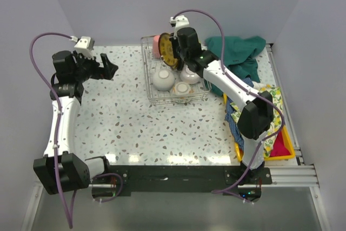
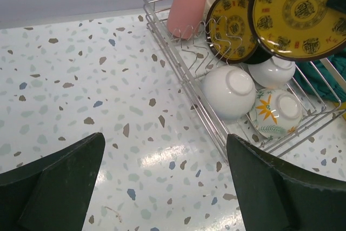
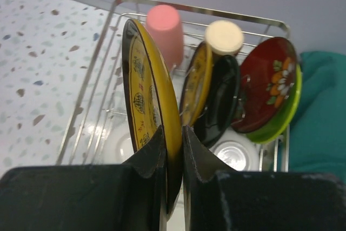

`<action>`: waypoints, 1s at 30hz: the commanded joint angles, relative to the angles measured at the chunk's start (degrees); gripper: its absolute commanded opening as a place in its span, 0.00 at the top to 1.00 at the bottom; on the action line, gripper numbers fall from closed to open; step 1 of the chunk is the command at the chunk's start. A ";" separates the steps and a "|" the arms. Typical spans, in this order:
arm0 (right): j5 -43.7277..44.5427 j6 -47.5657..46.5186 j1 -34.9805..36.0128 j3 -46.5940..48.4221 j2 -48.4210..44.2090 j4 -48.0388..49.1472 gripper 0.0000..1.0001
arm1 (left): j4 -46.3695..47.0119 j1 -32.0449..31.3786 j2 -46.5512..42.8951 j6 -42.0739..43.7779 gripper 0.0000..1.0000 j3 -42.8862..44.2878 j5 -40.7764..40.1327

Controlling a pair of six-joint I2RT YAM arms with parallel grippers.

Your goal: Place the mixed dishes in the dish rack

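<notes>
RIGHT: right gripper [image 3: 172,133] clamped on round yellow-and-brown patterned plate [image 3: 141,96]; plate upright over rectangular silver wire dish rack [image 1: 148,86] | LEFT: left gripper [image 2: 166,142] jaws wide, empty; over speckled terrazzo table [image 2: 81,79] beside rack

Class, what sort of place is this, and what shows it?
Likely a robot test cell, not a kitchen: plain walls enclose a speckled table with two bolted arms and a dish rack.
</notes>
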 commanded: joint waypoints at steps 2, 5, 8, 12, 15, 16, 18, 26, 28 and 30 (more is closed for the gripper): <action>12.99 -1.94 -0.80 3.98 1.63 4.38 1.00 | 2.23 1.04 -1.87 -1.52 0.00 -0.92 -0.37; 15.63 -1.94 -0.89 5.83 3.73 6.14 1.00 | 2.32 1.04 -1.69 -1.70 0.00 -1.27 0.24; 16.77 -1.67 -0.81 8.37 6.37 6.49 1.00 | 2.32 1.30 -1.52 -1.61 0.00 -1.45 0.25; 19.76 -1.85 -0.80 11.45 9.71 7.02 1.00 | 1.97 1.83 -1.43 -1.52 0.00 -1.62 0.25; 23.45 -2.28 -0.45 12.77 11.73 8.16 1.00 | 1.88 2.35 -1.34 -1.52 0.00 -1.80 0.25; 24.15 -2.37 -0.28 13.04 12.08 8.51 1.00 | 1.88 2.36 -1.34 -1.44 0.00 -1.89 0.25; 26.70 -2.90 0.07 13.30 13.23 9.22 1.00 | 1.88 2.62 -1.25 -1.44 0.00 -1.97 0.25; 27.59 -1.41 0.78 15.32 16.74 8.61 1.00 | 1.97 3.06 -1.34 -1.52 0.00 -2.94 0.33; 27.33 -1.23 0.95 15.94 17.53 8.78 1.00 | 1.96 3.15 -1.34 -1.44 0.00 -3.12 0.33; 27.15 -0.80 1.22 16.29 18.15 8.52 1.00 | 2.05 3.15 -1.34 -1.52 0.00 -3.29 0.42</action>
